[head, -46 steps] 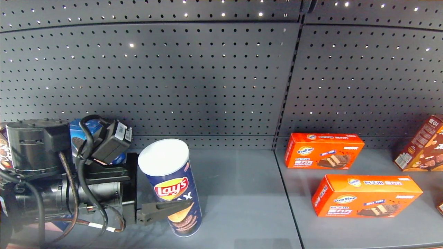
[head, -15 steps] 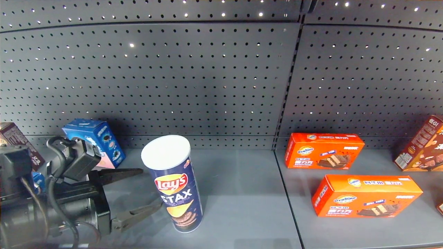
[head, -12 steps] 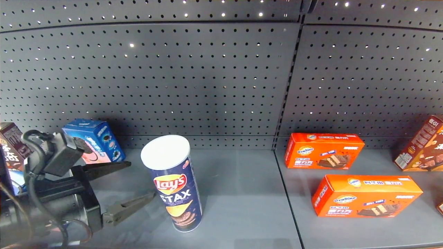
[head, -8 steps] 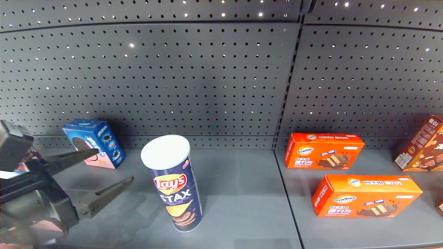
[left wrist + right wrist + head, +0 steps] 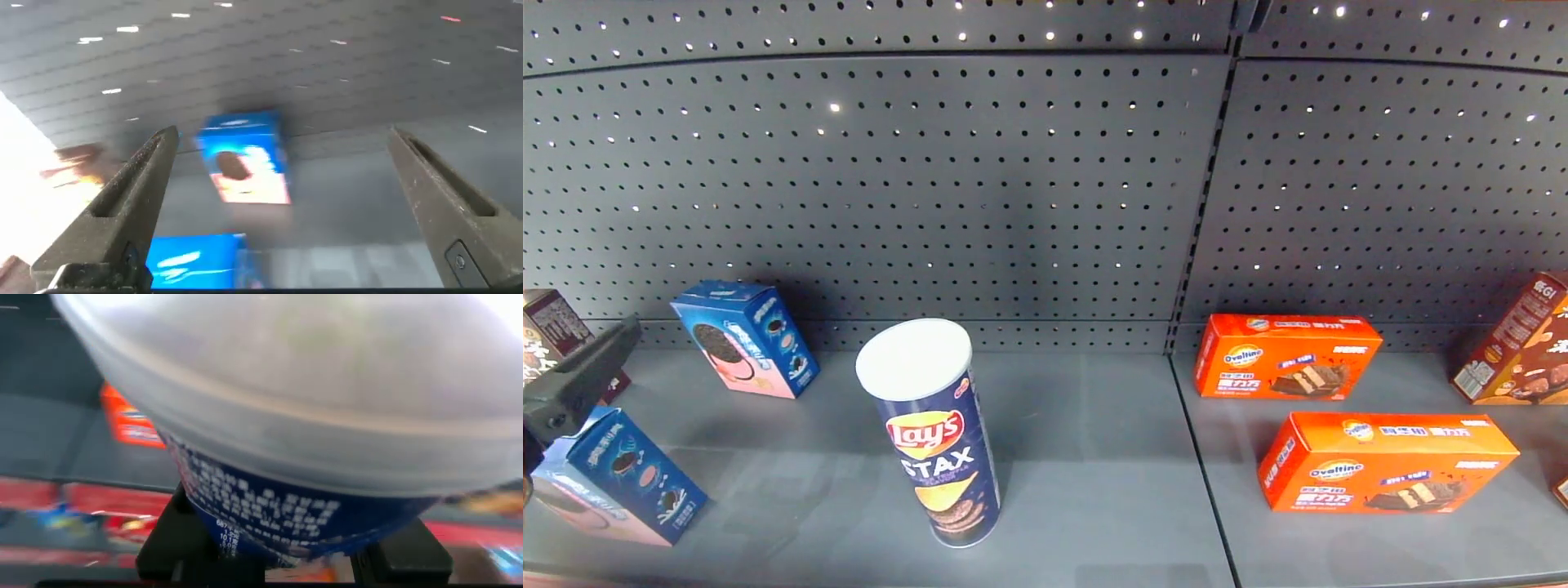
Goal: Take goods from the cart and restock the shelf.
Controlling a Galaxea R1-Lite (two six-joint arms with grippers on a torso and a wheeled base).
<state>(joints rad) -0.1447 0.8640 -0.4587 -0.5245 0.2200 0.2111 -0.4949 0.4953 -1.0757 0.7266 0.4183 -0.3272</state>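
Broadly, the grey shelf [image 5: 1094,425] ran across the whole head view, backed by a perforated panel [image 5: 931,204]. On its right half lay two flat orange boxes, the nearer one [image 5: 1388,461] in front of the farther one [image 5: 1286,355], apart from each other. The chip can [image 5: 931,433] stood upright on the left half, white lid on top, free of any gripper. One blue cookie box [image 5: 743,339] stood against the back panel to the can's left, and a second blue cookie box [image 5: 617,478] sat near the front edge at far left. A brown box [image 5: 1515,343] leaned at the far right.

The left gripper [image 5: 283,139] hung at the shelf's left end, well apart from the chip can, its fingers [image 5: 135,204] spread wide with nothing between them. The right gripper [image 5: 298,555] was closed around the dark blue body of a held can [image 5: 286,416], whose clear lid faced the wrist camera.
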